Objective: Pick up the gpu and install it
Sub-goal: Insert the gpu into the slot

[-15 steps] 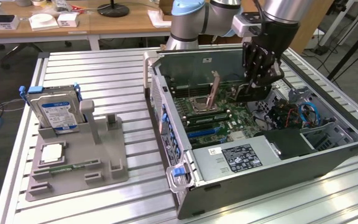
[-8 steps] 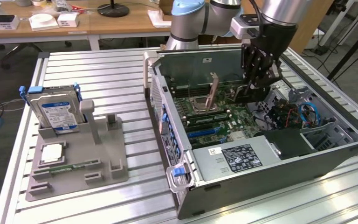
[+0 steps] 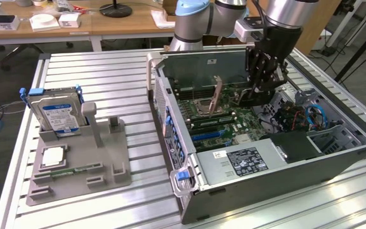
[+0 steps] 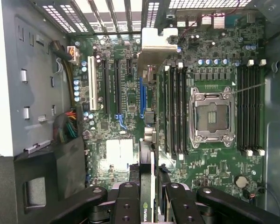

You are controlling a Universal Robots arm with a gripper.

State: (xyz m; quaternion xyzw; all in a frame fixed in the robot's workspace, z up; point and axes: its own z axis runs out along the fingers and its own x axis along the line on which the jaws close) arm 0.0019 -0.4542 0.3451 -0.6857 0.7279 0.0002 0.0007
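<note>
My gripper [image 3: 261, 93] has its fingers [image 4: 129, 201] clamped on the gpu [image 4: 149, 121]. It stands on its edge ahead of them, I think to line up with the motherboard [image 4: 126, 93] slots.

The gpu [image 4: 155, 51] stands inside the case [image 3: 285, 183]; the holder [image 3: 106, 157] lies to the exterior view's left.

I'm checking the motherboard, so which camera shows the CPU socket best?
The wrist view: the CPU socket faces the camera squarely, its whole frame visible. The exterior view shows the socket at a slant.
</note>
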